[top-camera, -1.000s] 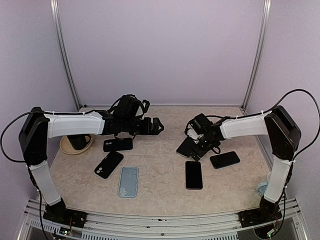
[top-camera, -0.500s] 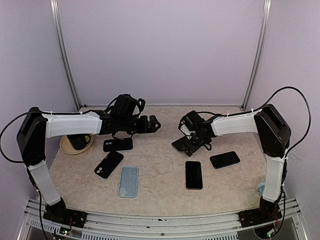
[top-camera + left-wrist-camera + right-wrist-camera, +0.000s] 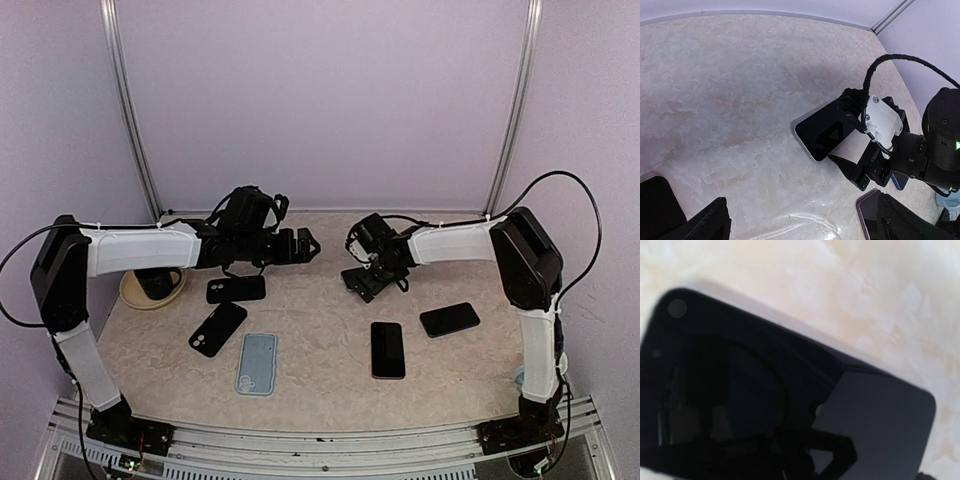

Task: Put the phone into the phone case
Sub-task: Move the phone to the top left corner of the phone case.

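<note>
Phone (image 3: 358, 283) now farther left under wide-spread right gripper (image 3: 371, 271), hold unclear; left gripper (image 3: 308, 245) wide-spread, empty.

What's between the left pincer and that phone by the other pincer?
Nothing, just bare table. The left wrist view shows that stretch from the left pincer to the phone, and the top view agrees.

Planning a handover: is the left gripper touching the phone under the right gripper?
Apart. Left wrist view shows bare table between the open left gripper and that phone.
</note>
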`<state>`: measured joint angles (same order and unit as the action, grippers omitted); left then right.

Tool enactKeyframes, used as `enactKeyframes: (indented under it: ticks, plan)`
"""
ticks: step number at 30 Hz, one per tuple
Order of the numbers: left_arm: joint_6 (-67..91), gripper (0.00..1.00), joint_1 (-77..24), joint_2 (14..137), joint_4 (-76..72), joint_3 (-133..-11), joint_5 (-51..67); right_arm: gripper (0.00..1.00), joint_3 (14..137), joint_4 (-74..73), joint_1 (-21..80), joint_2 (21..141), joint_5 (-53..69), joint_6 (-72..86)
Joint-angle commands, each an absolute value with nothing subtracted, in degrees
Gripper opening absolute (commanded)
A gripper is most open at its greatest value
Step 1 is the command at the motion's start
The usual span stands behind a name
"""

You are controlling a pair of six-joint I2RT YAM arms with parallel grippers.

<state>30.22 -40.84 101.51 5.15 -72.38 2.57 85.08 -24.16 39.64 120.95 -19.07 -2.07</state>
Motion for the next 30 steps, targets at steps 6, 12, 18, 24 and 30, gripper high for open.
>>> enactKeyframes:
  ticks: [6, 12, 18, 24, 30]
  plan:
    - [30.23, 0.99, -40.17, 97.76, 4.92, -71.30, 1.50, 1.00, 91.32, -27.37, 36.90, 124.37, -11.58, -7.34]
    - [30.15, 0.99, -39.99, 96.27, 5.16, -69.81, 1.02, 1.00, 93.76, -28.29, 33.29, 125.47, -4.98, -10.44]
    - [30.15, 0.99, -39.82, 94.22, 5.23, -67.78, 0.26, 1.00, 95.83, -28.78, 30.47, 126.86, -0.13, -14.66]
    - [30.23, 0.99, -39.73, 91.90, 5.82, -66.01, -1.11, 1.00, 95.27, -27.61, 29.38, 126.25, 9.18, -20.50]
    - [30.23, 0.99, -39.64, 90.08, 6.13, -64.89, -1.84, 1.00, 98.64, -29.92, 26.61, 128.32, 18.39, -24.28]
